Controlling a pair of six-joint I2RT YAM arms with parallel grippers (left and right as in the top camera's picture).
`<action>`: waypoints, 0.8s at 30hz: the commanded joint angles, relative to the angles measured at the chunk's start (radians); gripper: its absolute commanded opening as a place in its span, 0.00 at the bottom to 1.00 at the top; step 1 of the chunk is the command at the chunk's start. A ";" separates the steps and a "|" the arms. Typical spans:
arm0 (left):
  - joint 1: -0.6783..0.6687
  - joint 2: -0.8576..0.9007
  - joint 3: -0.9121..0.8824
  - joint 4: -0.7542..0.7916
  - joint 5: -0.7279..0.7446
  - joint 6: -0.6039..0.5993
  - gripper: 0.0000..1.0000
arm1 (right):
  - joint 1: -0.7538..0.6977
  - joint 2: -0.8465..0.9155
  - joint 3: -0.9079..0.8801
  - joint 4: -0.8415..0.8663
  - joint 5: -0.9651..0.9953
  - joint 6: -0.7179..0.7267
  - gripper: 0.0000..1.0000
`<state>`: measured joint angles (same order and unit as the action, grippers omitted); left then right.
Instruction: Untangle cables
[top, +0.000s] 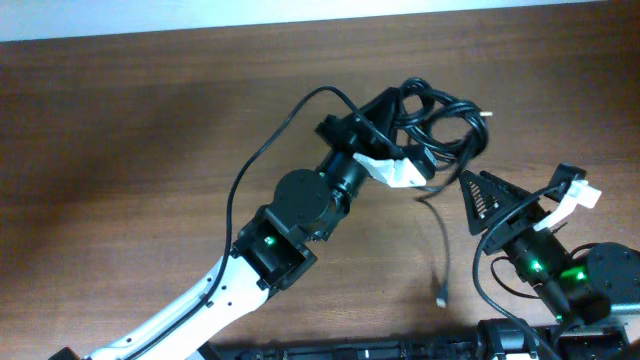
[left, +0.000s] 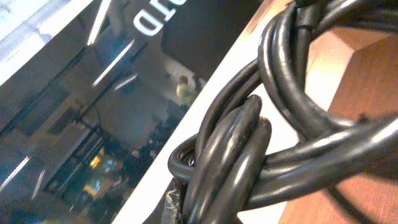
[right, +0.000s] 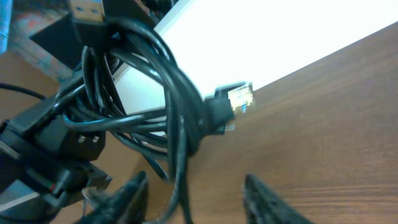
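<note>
Black cables (top: 450, 120) sit bunched near the wooden table's (top: 120, 120) far edge, apparently clamped in the left gripper (top: 400, 140). The right gripper (right: 194, 180) hovers just beside them, jaws apart. Its wrist view reveals a clear-tipped plug (right: 239, 96).

Wide bare tabletop (top: 120, 130) lies left; cables (top: 450, 120) bunched at the left hand (top: 400, 135), one strand trailing down, block the right.
</note>
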<state>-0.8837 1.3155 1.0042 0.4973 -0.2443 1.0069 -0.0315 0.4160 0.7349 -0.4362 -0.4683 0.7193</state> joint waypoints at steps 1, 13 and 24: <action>0.006 -0.041 0.016 0.021 -0.087 -0.103 0.00 | 0.005 -0.001 0.000 0.005 -0.026 -0.008 0.93; 0.004 -0.041 0.016 0.005 -0.094 -0.739 0.00 | 0.005 -0.001 0.000 0.126 -0.145 0.109 0.99; -0.126 -0.041 0.016 -0.010 -0.047 -0.752 0.00 | 0.005 -0.001 0.000 0.223 -0.212 0.017 0.68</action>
<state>-0.9848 1.3106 1.0042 0.4778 -0.3027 0.2924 -0.0315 0.4160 0.7338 -0.2203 -0.6456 0.7876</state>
